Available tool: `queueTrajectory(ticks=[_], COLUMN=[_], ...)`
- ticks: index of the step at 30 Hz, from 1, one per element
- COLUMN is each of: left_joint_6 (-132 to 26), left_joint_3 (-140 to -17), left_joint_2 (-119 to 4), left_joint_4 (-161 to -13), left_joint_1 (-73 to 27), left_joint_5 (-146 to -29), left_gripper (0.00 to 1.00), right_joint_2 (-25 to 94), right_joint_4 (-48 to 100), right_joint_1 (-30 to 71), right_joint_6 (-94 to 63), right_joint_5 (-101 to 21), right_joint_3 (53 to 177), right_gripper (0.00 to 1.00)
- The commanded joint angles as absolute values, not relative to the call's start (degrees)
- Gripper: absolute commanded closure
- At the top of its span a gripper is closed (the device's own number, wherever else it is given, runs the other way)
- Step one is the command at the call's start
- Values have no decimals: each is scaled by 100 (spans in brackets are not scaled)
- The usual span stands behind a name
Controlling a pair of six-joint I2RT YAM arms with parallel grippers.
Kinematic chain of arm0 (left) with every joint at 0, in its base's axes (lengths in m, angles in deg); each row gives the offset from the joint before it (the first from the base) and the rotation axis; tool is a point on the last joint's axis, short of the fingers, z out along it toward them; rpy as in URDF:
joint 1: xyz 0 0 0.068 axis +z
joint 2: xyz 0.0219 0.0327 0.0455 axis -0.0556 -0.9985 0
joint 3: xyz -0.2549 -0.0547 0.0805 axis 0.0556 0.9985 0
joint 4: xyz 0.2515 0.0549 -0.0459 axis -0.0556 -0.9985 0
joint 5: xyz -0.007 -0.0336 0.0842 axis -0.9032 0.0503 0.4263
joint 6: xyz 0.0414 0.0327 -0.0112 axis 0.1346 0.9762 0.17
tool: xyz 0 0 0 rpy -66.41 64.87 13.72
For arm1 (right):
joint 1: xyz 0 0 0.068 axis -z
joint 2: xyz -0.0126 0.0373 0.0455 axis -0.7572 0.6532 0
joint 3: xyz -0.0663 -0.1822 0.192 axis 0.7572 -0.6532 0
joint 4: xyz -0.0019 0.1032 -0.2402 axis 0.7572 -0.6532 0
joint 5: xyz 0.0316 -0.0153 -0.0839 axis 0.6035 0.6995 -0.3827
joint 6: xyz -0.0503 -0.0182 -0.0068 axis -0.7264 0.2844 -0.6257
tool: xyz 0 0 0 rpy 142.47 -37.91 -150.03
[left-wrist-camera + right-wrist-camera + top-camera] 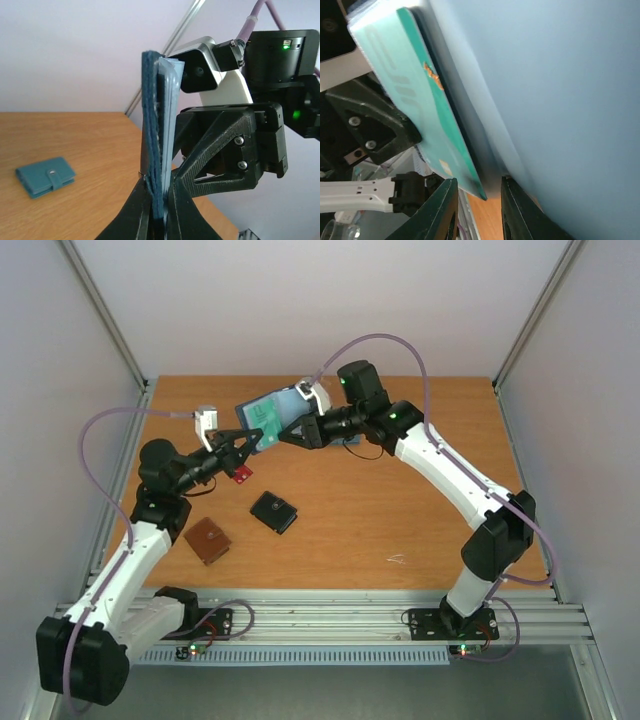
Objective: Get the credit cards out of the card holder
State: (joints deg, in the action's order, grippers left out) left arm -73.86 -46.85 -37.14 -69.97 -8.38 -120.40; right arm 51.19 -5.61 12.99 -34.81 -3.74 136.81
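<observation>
Card holder (150, 110) stands upright above the left end effector (157, 187), clenched on its edge, presenting the teal-green card (415, 95) to the right end effector (477, 189), fingers parted astride it

Card holder (272, 412) upright between left gripper (256, 442) and right gripper (284, 434), card (420, 110) in its pocket just ahead of right gripper, loose card (241, 475) on table (400, 510) under left gripper, snap-tab wallet (46, 176) off to left gripper's left

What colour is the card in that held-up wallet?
Teal-green card, clearest in the right wrist view.
</observation>
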Motion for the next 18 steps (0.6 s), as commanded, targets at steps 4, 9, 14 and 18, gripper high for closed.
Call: queueTrajectory(ticks=[4,9,14,18], left_joint_6=[-8145,-8149,-8160,-8163], left_joint_3=[-4789,-4827,-4865,-4876], left_joint_2=[-3853,-3913,-3996,-4007], left_joint_4=[-5423,-5376,-5333,-5341], left_joint_1=[-800,-747,-753,-753], left_joint_5=[-13485,-13758,-13828,-13838], left_gripper=[100,100,100,100], right_joint_2=[4734,4592,4725,4767], right_joint_4=[-174,-531,-508,-358], right_joint_1=[1506,1661,1641,1615], right_joint_6=[-3350,-3713,-3710,-3606], right_joint_5=[-35,383,942,962], right_joint_3=[13644,13792,13963,13933], right_gripper=[75,75,83,86])
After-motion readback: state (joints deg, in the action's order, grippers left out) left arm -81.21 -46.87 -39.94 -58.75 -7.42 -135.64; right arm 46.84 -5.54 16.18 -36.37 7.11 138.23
